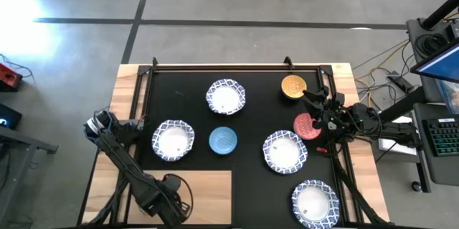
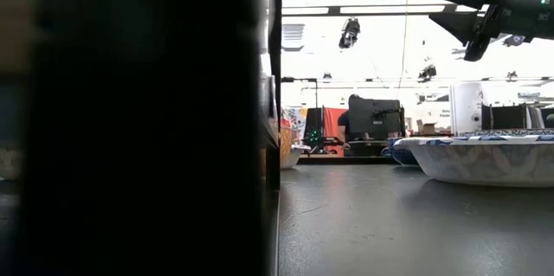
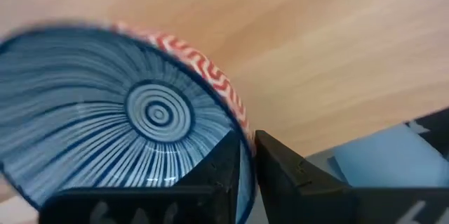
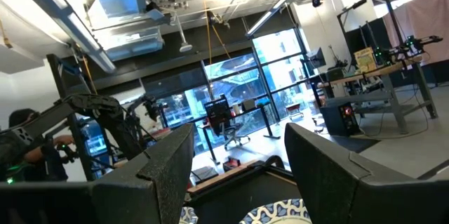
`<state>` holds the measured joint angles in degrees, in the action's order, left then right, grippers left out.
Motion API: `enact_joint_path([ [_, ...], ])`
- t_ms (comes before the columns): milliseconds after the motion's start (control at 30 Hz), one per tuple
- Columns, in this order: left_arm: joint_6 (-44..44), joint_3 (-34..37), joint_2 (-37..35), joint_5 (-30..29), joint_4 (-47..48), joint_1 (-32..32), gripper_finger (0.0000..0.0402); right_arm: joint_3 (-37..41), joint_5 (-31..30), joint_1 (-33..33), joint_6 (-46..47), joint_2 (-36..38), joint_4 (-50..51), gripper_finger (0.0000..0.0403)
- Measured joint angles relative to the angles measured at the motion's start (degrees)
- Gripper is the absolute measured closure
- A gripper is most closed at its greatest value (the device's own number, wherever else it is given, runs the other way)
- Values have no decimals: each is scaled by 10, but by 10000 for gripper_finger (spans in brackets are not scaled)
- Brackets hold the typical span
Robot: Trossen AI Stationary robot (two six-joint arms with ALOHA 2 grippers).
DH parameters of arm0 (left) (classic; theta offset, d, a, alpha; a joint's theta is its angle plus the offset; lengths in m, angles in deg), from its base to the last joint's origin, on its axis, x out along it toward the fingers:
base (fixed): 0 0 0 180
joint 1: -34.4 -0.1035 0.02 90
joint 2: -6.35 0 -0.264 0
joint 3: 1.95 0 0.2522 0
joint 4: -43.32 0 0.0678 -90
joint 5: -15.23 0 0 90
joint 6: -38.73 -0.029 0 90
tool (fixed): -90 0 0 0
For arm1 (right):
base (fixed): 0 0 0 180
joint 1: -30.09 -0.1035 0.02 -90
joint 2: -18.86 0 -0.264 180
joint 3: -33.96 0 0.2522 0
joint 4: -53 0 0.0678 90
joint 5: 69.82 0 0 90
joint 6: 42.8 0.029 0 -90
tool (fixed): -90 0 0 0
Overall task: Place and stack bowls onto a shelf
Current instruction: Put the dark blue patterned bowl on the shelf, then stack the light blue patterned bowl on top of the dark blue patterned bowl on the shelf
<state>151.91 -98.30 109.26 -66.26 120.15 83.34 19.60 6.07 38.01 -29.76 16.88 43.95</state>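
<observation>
My left gripper [image 1: 171, 186] is over the light-wood shelf [image 1: 208, 197] at the table's near left, shut on a small bowl [image 3: 133, 126]. That bowl has a blue-striped inside and a red zigzag outer band, and my arm hides it in the high view. My right gripper [image 1: 313, 108] hangs open and raised above the mat, between the golden yellow bowl [image 1: 293, 86] and the red-pink bowl [image 1: 305, 127]. The light blue bowl [image 1: 223, 140] and the white blue-rimmed bowls [image 1: 226, 96] [image 1: 173, 141] [image 1: 285, 151] [image 1: 315, 202] sit on their bases on the black mat. My left gripper [image 3: 247, 143] pinches the small bowl's rim [image 3: 237, 115], with one finger [image 3: 217, 171] inside the bowl and one [image 3: 284, 164] outside. The bowl's open side faces the wrist, with the shelf's wood [image 3: 337, 55] behind it. Whether its base rests on the wood, I cannot tell.
A black frame [image 1: 237, 65] borders the mat's far side. In the low view a dark mass [image 2: 138, 120] fills the picture's left half, and a white bowl [image 2: 485, 159] stands at the right. Bare shelf wood lies right of my left arm.
</observation>
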Motion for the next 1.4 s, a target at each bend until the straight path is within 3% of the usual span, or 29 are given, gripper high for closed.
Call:
enact_joint_path([
  [500,-25,-6,-13,-2,6,-2,306,0,0,0,0,0,0,190],
  [1033,-106,-55,-29,-64,105,-47,233,0,0,0,0,0,0,190],
  [1200,-188,-55,-29,-110,114,-68,212,0,0,0,0,0,0,190],
  [1400,-369,-55,-29,-171,116,-121,210,0,0,0,0,0,0,190],
])
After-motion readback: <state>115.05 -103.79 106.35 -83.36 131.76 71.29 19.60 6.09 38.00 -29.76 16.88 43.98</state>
